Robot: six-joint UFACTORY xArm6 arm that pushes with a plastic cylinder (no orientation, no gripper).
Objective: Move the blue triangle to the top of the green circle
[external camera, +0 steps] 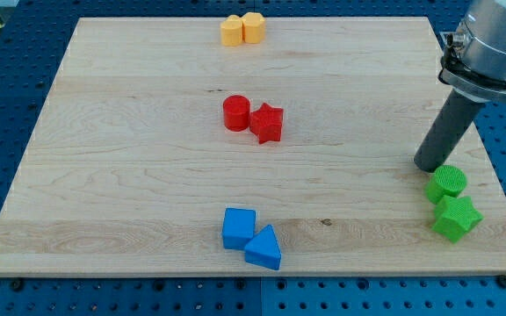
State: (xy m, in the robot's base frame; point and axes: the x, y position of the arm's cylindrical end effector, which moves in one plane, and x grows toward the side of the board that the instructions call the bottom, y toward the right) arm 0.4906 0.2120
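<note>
My tip [429,164] rests on the board [130,175] just above the green circle [447,183] — a bare rod, no claw, holding nothing. The blue triangle [264,248] lies well left of the circle near the bottom edge, touching a blue cube [238,227] — seemingly unpushed yet.

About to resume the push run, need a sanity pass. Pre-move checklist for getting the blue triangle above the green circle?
1. Blue triangle in view, near the view's bottom centre: ok.
2. Green circle in view, near the view's right edge: ok.
3. My tip placed behind the triangle for a push: not ok, it sits just upper-left of the circle.
4. Triangle free to move alone: not ok, the blue square touches it.
5. Spot above the circle free: not ok, my tip is there.
6. Green star clear of the target spot: ok, it lies below the circle.
</note>
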